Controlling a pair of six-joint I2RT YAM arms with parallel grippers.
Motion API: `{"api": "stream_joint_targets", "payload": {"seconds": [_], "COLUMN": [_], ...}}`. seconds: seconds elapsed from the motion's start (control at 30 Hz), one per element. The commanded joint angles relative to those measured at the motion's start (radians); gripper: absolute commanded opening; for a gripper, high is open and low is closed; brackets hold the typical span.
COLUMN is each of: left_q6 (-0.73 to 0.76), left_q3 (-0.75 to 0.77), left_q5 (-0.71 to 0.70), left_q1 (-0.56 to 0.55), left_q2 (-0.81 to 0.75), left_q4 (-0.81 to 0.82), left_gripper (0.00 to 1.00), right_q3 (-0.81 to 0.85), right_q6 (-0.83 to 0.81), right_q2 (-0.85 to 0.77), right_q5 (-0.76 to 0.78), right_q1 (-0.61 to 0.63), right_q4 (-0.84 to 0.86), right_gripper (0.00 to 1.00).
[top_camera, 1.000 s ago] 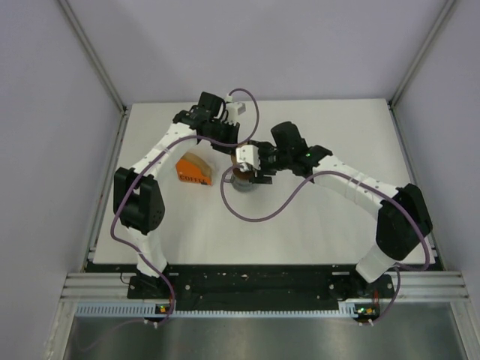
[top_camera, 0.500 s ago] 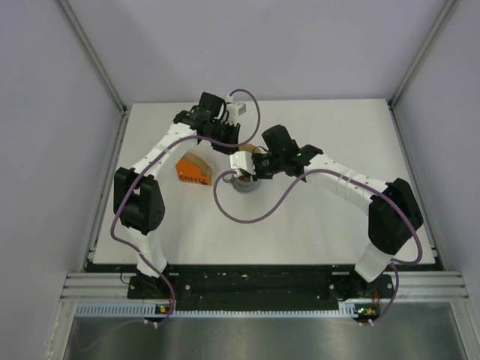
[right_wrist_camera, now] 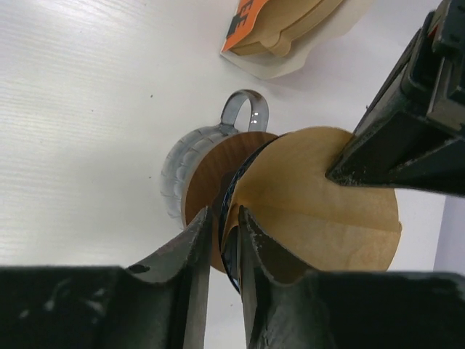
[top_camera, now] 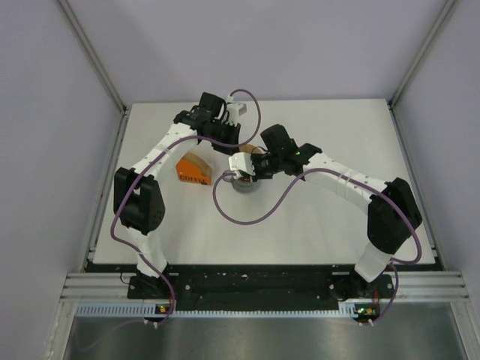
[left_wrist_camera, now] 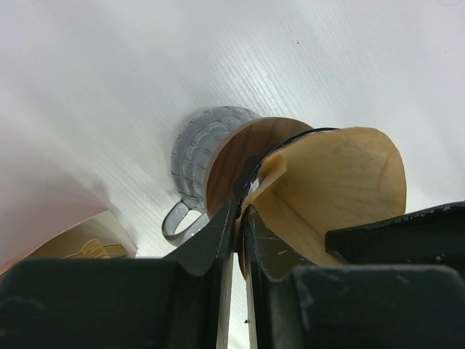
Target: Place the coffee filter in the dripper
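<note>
The tan coffee filter [left_wrist_camera: 341,182] stands open over the dripper, and its edge is pinched in my left gripper [left_wrist_camera: 240,211]. The dripper shows only as a thin dark blue rim [right_wrist_camera: 230,254] under the filter [right_wrist_camera: 320,203], on top of the grey handled mug [right_wrist_camera: 178,171] with a brown rim. My right gripper [right_wrist_camera: 225,214] is slightly open around that blue rim and the filter's near edge. In the top view the left gripper [top_camera: 229,144] and the right gripper [top_camera: 241,171] meet over the mug [top_camera: 244,186], and the filter shows in part between them.
The orange printed filter pack [top_camera: 193,171] lies on the white table just left of the mug, and it also shows in the right wrist view [right_wrist_camera: 251,22]. A purple cable loops in front of the mug. Grey walls close in the table.
My right gripper has moved a little down over the mug, onto the dripper's rim. The left arm has stayed where it was, holding the filter.
</note>
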Motion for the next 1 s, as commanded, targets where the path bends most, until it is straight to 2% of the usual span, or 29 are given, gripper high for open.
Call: {"api": "stream_joint_targets", "payload": {"seconds": [0.0, 0.03, 0.1, 0.23, 0.37, 0.5, 0.63, 0.9, 0.97], "left_q6": [0.009, 0.009, 0.009, 0.009, 0.007, 0.007, 0.007, 0.009, 0.009], "left_q3": [0.018, 0.018, 0.018, 0.018, 0.018, 0.020, 0.018, 0.020, 0.020], "left_q5": [-0.007, -0.006, -0.004, 0.000, 0.002, 0.002, -0.001, 0.002, 0.000], "left_q1": [0.005, 0.006, 0.005, 0.005, 0.006, 0.005, 0.005, 0.005, 0.005], "left_q2": [-0.014, -0.014, -0.014, -0.012, -0.012, -0.011, -0.014, -0.009, -0.009], "left_q4": [0.000, 0.000, 0.000, 0.001, 0.001, 0.000, 0.000, 0.000, -0.002], "left_gripper": [0.15, 0.15, 0.15, 0.15, 0.15, 0.15, 0.15, 0.15, 0.15], "right_q3": [0.053, 0.053, 0.052, 0.066, 0.086, 0.104, 0.106, 0.104, 0.106], "right_q6": [0.044, 0.042, 0.037, 0.037, 0.029, 0.016, 0.006, -0.012, -0.018], "right_q2": [0.019, 0.019, 0.014, 0.037, 0.065, 0.091, 0.102, 0.100, 0.100], "right_q5": [0.004, 0.005, 0.001, -0.001, 0.002, 0.033, 0.060, 0.053, 0.050], "right_q1": [0.006, 0.004, 0.004, 0.006, 0.007, 0.018, 0.019, 0.021, 0.021], "right_q4": [-0.031, -0.036, -0.034, -0.034, -0.034, -0.039, -0.045, -0.065, -0.074], "right_gripper": [0.39, 0.50, 0.57, 0.58, 0.56, 0.45, 0.28, 0.00, 0.00]}}
